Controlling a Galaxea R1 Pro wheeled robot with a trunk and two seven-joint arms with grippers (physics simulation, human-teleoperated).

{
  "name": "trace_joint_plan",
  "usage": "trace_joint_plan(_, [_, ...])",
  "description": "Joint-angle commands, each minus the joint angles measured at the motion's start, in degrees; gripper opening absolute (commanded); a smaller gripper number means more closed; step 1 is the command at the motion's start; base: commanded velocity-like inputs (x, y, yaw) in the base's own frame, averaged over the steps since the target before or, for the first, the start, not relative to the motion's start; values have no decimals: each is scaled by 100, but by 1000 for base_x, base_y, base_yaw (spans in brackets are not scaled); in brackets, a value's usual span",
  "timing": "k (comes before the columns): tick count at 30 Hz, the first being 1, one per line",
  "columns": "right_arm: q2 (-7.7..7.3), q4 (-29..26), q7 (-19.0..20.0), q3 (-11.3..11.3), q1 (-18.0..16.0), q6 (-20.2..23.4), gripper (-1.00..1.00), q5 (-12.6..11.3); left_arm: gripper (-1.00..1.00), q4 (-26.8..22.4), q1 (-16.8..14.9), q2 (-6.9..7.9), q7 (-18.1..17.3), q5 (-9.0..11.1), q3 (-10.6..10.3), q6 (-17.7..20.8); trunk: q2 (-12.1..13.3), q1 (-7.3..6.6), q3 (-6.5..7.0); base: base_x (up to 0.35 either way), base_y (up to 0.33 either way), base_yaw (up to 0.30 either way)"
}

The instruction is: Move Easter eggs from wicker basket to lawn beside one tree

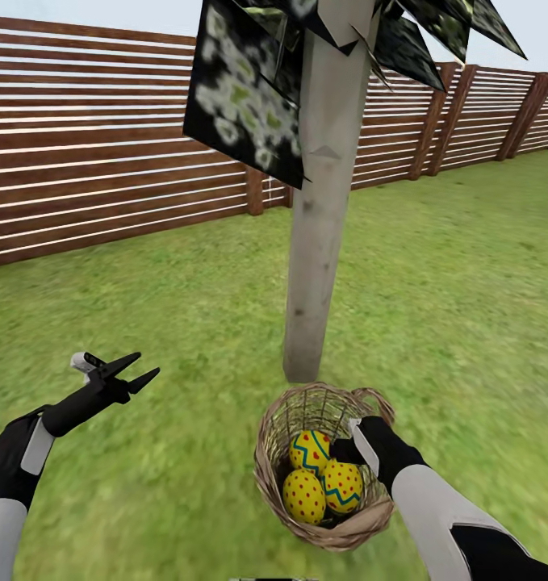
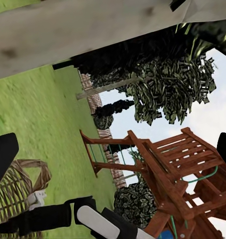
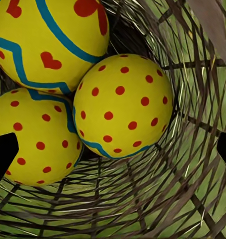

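Three yellow Easter eggs (image 1: pixel 322 476), banded in blue zigzags and dotted red, lie touching one another at the bottom of a wicker basket (image 1: pixel 274 460). The basket sits on the lawn (image 1: pixel 185 323) just beside the pale trunk of a blossoming tree (image 1: pixel 318 242).

The right gripper (image 1: pixel 350 450) reaches down inside the basket, beside the eggs. Its wrist camera looks straight at them, with a dark fingertip (image 3: pixel 3 154) at each side of the frame, spread wide and clasping nothing. The left gripper (image 1: pixel 132 373) hovers over bare grass, well apart from the basket, its two fingers splayed and empty.

The eggs are round and packed together, so closing on one would likely nudge its neighbours or let it slip out. The woven wall crowds the right fingers; a twig could snag them, and lifting might tip the light basket.

Open grass lies all around the trunk. A brown slatted fence (image 1: pixel 104 137) stands well behind, and low foliage (image 1: pixel 241 105) hangs overhead.
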Motion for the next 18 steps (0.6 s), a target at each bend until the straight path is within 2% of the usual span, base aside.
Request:
trace_joint_plan(1, [4,-9,-20,-43,-2,24,100,8,100,1,-3,1,-16,6,2,60,-3,0,-5,0,0,0])
trace_joint_plan(18, [-4,-11,-26,-31,-2,16,100,16,100,-8,-3,-2,-17,6,-3,60,-404,219,-185,0,0,0])
